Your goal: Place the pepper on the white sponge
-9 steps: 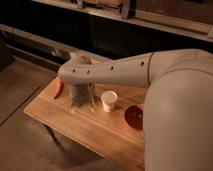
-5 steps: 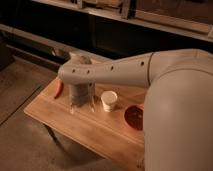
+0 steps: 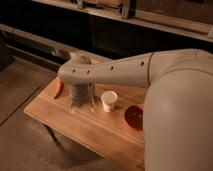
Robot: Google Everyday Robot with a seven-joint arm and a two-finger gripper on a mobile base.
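Leftmost, shows the red pepper (image 3: 59, 89) lying on the counter (image 3: 75, 130) near its left edge, not lifted. Just right of it, places the gripper (image 3: 83, 108) well above the wood, pointing down, jaws spread wide and holding nothing; beside the pepper, not around it. Further right, shows a white cup (image 3: 108, 100) standing upright, then a red bowl (image 3: 134, 117) partly cut off by the arm (image 3: 125, 72). Gives no clear sight of the white sponge; possibly hidden behind the arm. Reads as an early stage, with nothing of the task done. Leaves the grasp, the lift, the carry to the sponge and the release all to do.
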